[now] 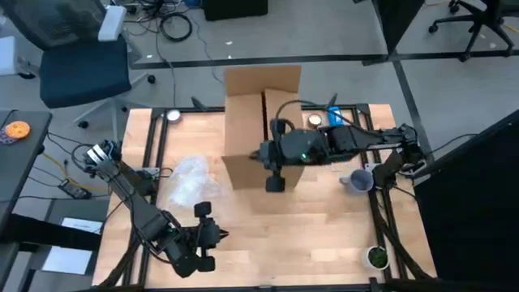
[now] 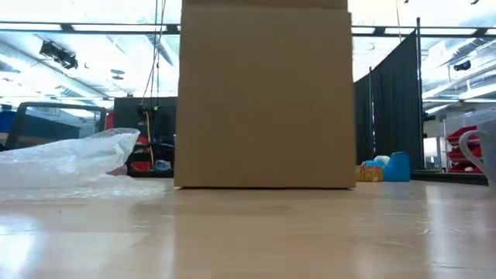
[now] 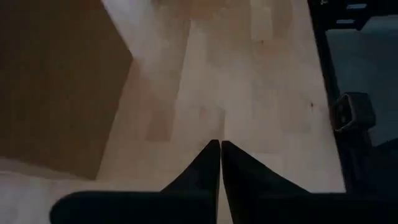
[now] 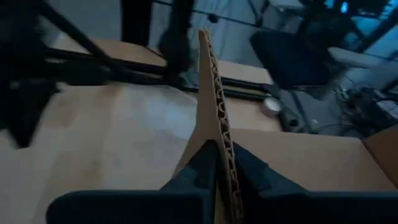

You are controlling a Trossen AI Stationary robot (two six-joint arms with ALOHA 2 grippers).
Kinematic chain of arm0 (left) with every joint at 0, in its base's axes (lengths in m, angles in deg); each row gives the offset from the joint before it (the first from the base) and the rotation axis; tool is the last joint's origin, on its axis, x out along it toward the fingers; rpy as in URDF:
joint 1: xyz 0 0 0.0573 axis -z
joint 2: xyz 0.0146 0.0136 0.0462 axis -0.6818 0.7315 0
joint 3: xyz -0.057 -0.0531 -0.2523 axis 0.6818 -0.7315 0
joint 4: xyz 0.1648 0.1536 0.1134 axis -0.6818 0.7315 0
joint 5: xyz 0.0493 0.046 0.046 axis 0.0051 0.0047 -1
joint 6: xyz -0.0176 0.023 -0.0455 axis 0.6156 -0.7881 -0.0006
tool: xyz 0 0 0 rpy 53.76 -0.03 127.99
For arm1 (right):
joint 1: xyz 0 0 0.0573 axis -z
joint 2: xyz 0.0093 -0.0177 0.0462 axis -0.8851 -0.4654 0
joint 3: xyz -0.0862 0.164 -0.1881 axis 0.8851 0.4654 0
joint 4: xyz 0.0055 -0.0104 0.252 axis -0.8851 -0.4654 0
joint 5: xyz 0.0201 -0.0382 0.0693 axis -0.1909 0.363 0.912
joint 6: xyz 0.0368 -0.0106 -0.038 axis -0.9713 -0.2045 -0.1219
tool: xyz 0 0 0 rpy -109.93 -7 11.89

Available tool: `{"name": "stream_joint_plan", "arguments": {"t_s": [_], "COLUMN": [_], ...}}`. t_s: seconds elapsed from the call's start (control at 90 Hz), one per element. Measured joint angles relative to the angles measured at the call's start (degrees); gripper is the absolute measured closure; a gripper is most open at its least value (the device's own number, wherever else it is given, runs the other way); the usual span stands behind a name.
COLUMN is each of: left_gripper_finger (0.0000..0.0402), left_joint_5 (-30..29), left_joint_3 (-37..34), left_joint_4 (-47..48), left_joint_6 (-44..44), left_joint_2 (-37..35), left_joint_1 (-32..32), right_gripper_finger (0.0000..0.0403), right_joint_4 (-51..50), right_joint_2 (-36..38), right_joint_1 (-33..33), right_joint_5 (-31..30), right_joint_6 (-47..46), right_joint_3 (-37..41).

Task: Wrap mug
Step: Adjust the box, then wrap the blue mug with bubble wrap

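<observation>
The right gripper (image 4: 219, 171) is clamped on a flap of the cardboard box (image 1: 261, 130) at table centre. The mug (image 1: 358, 179) stands just right of the box. The left gripper (image 3: 219, 163), fingers together, hovers near the bubble wrap (image 1: 188, 183).

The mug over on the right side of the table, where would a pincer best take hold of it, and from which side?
Probably by the rim, coming straight down from above. The mug stands upright with its mouth open to the top, so one finger could go inside and one outside the wall. It stands apart from the cardboard box. The right pincer is shut on a box flap; the left pincer is shut and empty.
</observation>
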Motion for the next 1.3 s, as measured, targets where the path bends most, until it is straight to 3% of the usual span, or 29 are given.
{"name": "stream_joint_plan", "arguments": {"t_s": [0.289,0.511,0.844,0.989,1.3], "left_gripper_finger": [0.0402,0.0402,0.0402,0.0402,0.0402], "left_joint_5": [-1.8,-2.0,-2.0,-2.0,-2.5], "left_joint_3": [0.0,0.0,0.0,0.0,0.0], "left_joint_4": [0.5,0.4,0.4,0.3,0.3], "left_joint_6": [-1.3,-1.4,-1.4,-1.2,-1.0], "left_joint_2": [0.0,0.0,0.0,0.0,0.0], "left_joint_1": [0.0,0.0,0.0,0.0,0.0], "right_gripper_finger": [0.0403,0.0387,0.0279,0.0227,0.0146], "right_joint_4": [9.0,14.6,23.7,23.2,34.3], "right_joint_2": [-2.7,-5.9,-5.6,-4.4,-1.4], "right_joint_1": [4.0,5.5,4.2,2.9,-7.0], "right_joint_5": [1.6,1.8,1.5,1.0,1.4], "right_joint_6": [10.1,10.9,12.2,12.3,15.5], "right_joint_3": [0.0,-0.2,-0.6,-0.6,-0.6]}}
